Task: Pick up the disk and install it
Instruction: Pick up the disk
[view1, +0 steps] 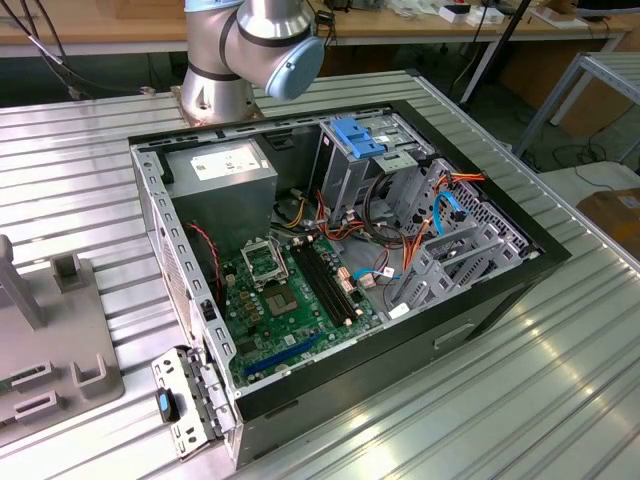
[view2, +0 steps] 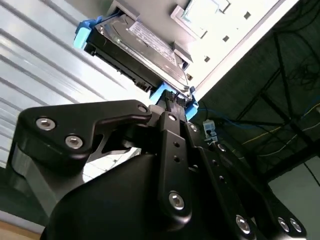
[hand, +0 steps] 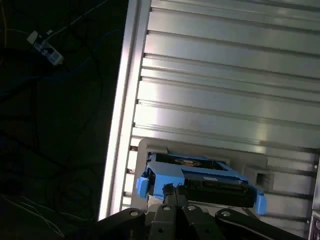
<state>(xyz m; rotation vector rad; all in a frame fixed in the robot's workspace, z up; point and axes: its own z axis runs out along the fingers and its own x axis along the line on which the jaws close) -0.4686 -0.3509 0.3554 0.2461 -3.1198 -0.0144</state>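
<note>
The disk (hand: 200, 175) stands upright on a grey holder (hand: 252, 162) on the ribbed metal worktop (hand: 225, 75), near the worktop's edge, with its blue carrier rails framing the dark body. In both wrist views the hand (hand: 172, 192) is right at the disk's near short end. It meets that end toward 1 side rather than at the middle, by the blue rail corner. The disk's (view2: 142, 42) long axis runs along the line of the hand (view2: 172, 102), so the hand faces its short end, not its side. The tip is touching or just beside the blue rail. The hand is shut, but whether on nothing or clamped on the rail I cannot tell. In the exterior view the open computer case (view1: 480, 300) lies on its side on the worktop, its blue ribbed bracket (view1: 357, 135) standing at the drive cage.
</note>
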